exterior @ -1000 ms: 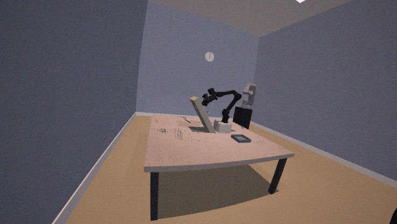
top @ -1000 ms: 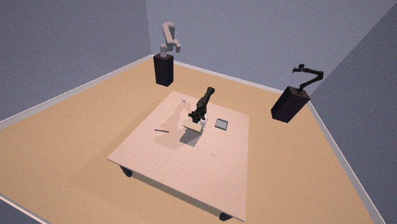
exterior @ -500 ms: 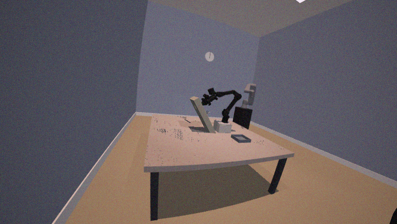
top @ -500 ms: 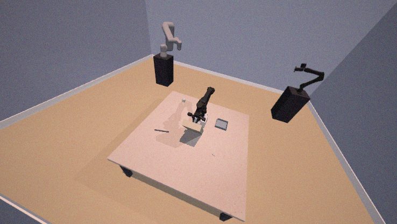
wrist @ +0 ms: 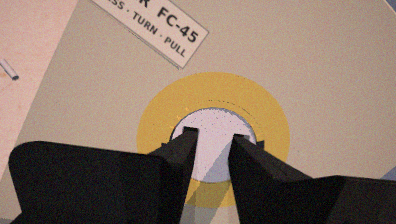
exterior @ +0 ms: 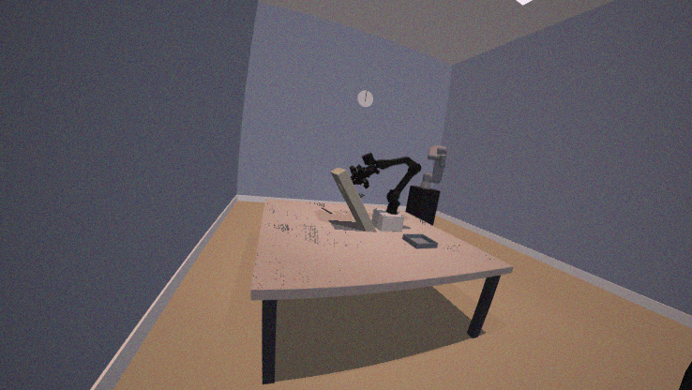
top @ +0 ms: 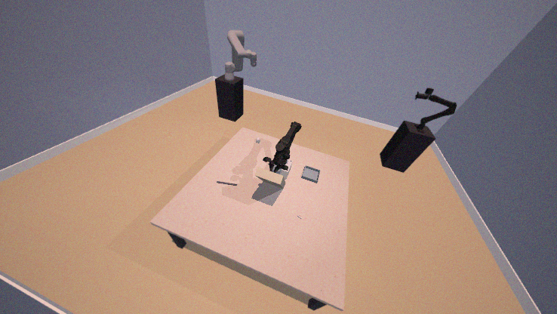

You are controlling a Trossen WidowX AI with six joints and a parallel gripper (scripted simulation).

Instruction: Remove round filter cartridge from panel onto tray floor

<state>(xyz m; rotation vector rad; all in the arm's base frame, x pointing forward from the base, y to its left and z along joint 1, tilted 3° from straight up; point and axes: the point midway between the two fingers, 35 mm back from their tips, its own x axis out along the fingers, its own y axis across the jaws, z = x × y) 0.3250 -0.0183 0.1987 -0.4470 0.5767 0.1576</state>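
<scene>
The filter cartridge [wrist: 215, 119] shows as a pale round face inside a yellow ring [wrist: 215, 90] on the tilted beige service panel [top: 269, 177] [exterior: 355, 203] [wrist: 100, 100]. My gripper [top: 275, 168] [exterior: 353, 176] [wrist: 212, 138] is at the panel's face, its two fingertips at the slots on the cartridge face, shut on the cartridge. The cartridge sits in its opening; its depth there is hard to tell. Small dark notches show at the left and right of its rim. The top and exterior views do not show the cartridge. The grey-blue tray [top: 310, 173] [exterior: 420, 240] holds nothing visible.
A printed label [wrist: 175, 40] is on the panel beside the ring. A dark rod [top: 226, 183] [exterior: 326, 210] lies on the table beyond the panel. A tiny thin piece [top: 299, 217] and a small white object [top: 257, 140] also lie there. Two other arms stand on black pedestals off the table.
</scene>
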